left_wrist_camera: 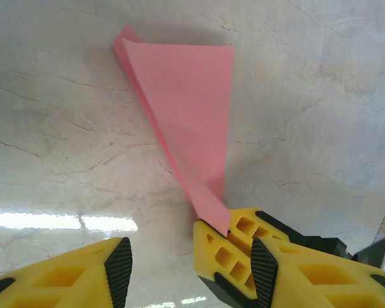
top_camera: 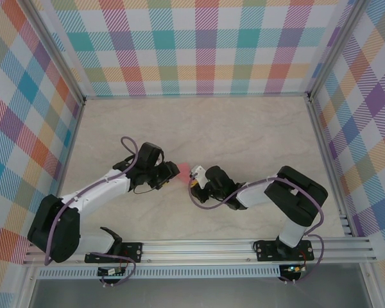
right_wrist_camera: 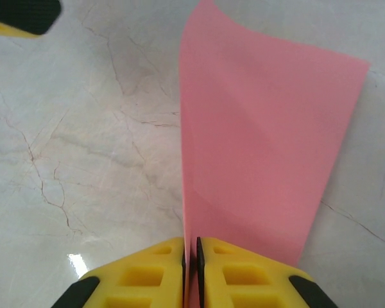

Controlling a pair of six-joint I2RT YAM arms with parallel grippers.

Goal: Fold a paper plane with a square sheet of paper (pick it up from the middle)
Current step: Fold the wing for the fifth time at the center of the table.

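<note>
While clamping paper (right_wrist_camera: 263,147) by its tip in right gripper (right_wrist_camera: 190,250), jaws tight, held it over table (top_camera: 244,128) centre. Had left gripper (top_camera: 169,174) parted, off paper. Risked slip, swing or skewed crease from so small a bite.

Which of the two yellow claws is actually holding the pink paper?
The right gripper: its jaws are pinched shut on the pink paper; the left gripper has its fingers apart, gripping nothing.
</note>
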